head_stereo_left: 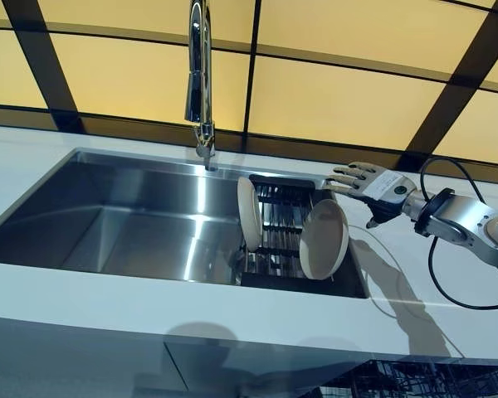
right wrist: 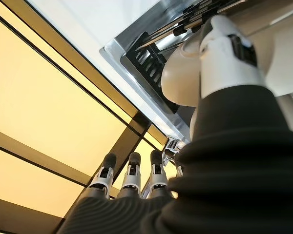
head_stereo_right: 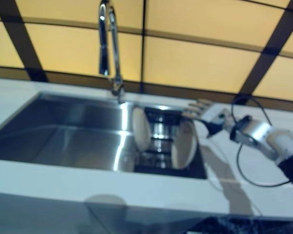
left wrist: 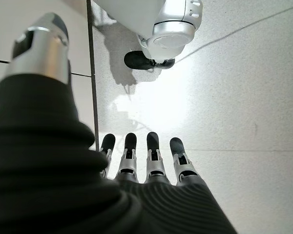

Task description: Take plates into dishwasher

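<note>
While two plates (head_stereo_left: 324,239) stand racked, the right hand (head_stereo_left: 373,184) hovers beside them, fingers outstretched, empty

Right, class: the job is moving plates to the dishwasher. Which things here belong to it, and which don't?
Belong:
two round cream plates, on edge in the black dish rack
open right hand above the rack
dark wire dishwasher basket below

Don't:
chrome tap
steel sink
left hand, idle
</note>
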### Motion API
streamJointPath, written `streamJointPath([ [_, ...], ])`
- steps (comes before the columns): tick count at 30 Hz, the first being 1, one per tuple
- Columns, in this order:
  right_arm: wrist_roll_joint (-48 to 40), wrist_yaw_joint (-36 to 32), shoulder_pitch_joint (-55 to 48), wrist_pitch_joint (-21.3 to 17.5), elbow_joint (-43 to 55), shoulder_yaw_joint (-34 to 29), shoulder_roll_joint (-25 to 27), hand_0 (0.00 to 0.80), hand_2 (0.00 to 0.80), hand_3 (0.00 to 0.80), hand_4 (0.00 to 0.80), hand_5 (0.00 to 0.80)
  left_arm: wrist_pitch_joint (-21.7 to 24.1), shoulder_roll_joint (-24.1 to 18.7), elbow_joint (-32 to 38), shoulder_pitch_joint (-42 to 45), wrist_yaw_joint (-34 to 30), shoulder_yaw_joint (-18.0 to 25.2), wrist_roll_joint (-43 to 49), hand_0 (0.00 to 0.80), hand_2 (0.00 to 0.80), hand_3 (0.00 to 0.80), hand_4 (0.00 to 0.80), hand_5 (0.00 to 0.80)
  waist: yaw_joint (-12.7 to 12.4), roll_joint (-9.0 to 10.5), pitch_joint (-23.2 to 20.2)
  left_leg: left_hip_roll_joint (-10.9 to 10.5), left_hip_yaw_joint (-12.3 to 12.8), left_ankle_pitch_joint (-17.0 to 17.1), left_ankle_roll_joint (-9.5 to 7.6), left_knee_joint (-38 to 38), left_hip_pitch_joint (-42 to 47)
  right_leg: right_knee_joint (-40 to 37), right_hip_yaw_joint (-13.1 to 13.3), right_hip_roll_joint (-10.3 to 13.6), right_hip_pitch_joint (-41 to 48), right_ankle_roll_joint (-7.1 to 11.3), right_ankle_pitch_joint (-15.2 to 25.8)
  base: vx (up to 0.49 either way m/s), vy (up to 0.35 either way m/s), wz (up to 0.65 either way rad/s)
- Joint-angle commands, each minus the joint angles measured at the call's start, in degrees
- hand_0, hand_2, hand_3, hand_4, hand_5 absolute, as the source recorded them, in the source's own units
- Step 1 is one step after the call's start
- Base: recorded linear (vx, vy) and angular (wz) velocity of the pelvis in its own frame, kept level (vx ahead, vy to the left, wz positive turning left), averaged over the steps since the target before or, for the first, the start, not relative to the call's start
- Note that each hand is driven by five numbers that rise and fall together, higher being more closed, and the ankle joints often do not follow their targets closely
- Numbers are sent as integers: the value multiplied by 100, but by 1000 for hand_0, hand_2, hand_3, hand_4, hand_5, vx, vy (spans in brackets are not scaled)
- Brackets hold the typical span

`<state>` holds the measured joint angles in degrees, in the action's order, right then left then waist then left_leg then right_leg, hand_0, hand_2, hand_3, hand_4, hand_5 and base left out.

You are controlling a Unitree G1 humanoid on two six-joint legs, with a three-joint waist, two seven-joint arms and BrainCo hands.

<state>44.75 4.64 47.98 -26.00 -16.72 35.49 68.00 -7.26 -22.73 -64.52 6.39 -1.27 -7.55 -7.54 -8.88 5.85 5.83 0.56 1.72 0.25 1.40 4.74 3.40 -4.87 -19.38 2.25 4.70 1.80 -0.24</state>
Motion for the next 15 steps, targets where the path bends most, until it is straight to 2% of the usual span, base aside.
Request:
streamJointPath([
  [1, 174, 108, 249, -28, 244, 328, 20, 0, 0, 0, 0, 0, 105, -228, -84, -34, 56, 52, 40, 0, 0, 0, 0, 0, -201, 274, -31, 63, 243, -6, 100, 26, -75, -13, 14, 457, -31, 779, 454, 1, -6, 12],
  [15, 680, 72, 269, -133, 334, 637, -16, 0, 0, 0, 0, 0, 175, -308, -47, -51, 96, 52, -187, 0, 0, 0, 0, 0, -246, 272, 165, 79, 153, 56, 110, 26, -225, -13, 26, 417, -133, 755, 457, -19, -11, 3],
])
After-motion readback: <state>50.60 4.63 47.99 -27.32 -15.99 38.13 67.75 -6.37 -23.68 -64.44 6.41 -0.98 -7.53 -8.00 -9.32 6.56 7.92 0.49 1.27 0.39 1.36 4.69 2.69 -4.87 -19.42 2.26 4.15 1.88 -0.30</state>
